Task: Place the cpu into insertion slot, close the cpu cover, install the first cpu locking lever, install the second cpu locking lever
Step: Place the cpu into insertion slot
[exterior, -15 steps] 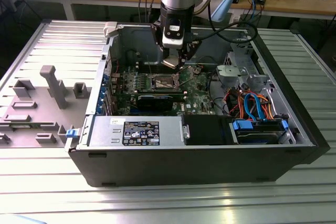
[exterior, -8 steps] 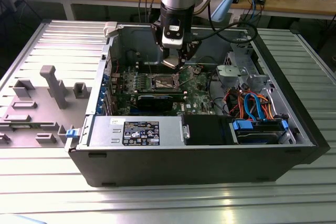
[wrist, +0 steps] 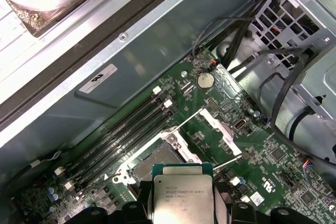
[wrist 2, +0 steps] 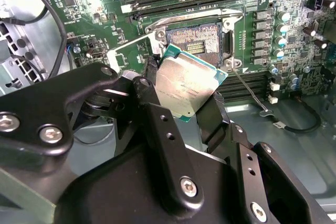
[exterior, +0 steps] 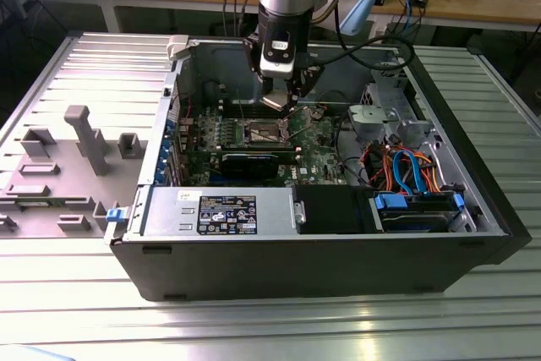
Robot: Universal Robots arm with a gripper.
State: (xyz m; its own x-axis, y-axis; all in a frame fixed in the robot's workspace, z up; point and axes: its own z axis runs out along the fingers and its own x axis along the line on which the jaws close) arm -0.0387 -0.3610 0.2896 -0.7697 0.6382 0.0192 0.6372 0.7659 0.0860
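My hand (wrist 2: 185,94) is clamped narrowly on the cpu (wrist 2: 190,85), with fingers (wrist 2: 214,115) on two opposite edges and the metal top facing the camera in both wrist views. I find the chip held just short of the insertion slot (wrist 2: 195,43), apart from it and not seated. The slot lies uncovered, and the cpu cover (wrist: 219,125) stands swung up beside it. In the exterior view the hand sits at upper centre, inside the open computer case (exterior: 473,209) on the ribbed worktop (exterior: 76,310).
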